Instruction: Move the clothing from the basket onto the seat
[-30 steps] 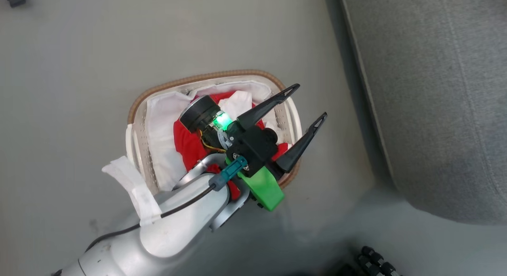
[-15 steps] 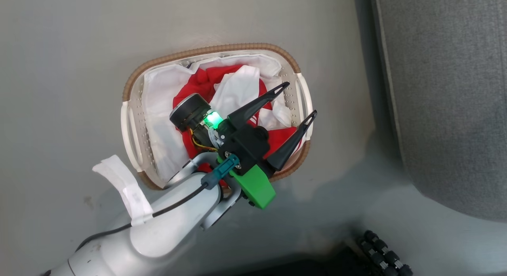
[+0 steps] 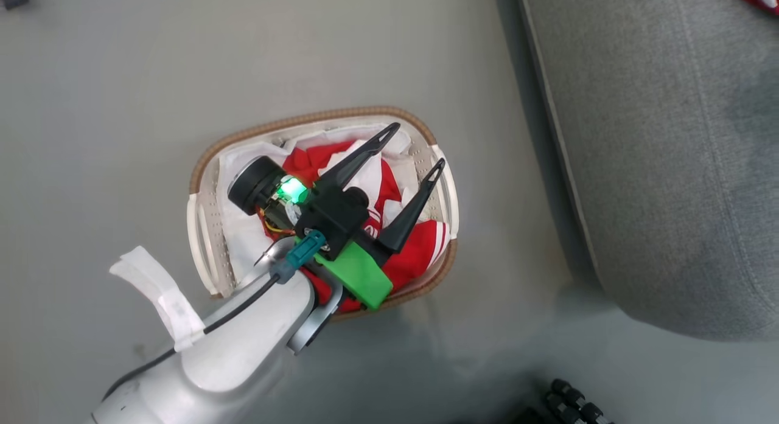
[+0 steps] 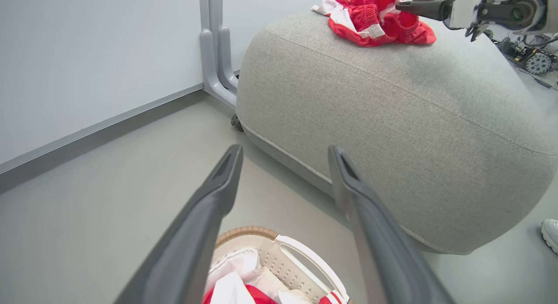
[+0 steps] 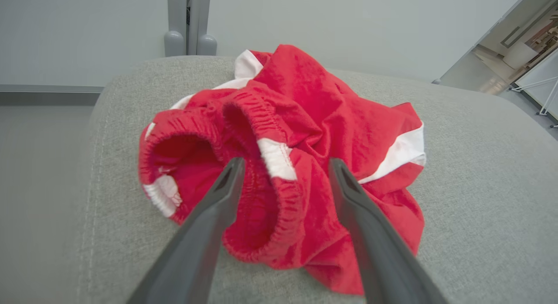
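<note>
The left arm's pale forearm (image 3: 243, 351) rises from the lower left of the head view with a black cable (image 3: 243, 299) taped along it. It ends in a black wrist (image 3: 331, 214) that carries a lit green light (image 3: 291, 190) and a green block (image 3: 356, 277). The left gripper (image 3: 415, 145) points up and to the right, its two long dark fingers (image 3: 359, 159) spread well apart in a V. The right gripper (image 5: 286, 162) has its fingers parted too, tips level with each other in its own wrist view.
</note>
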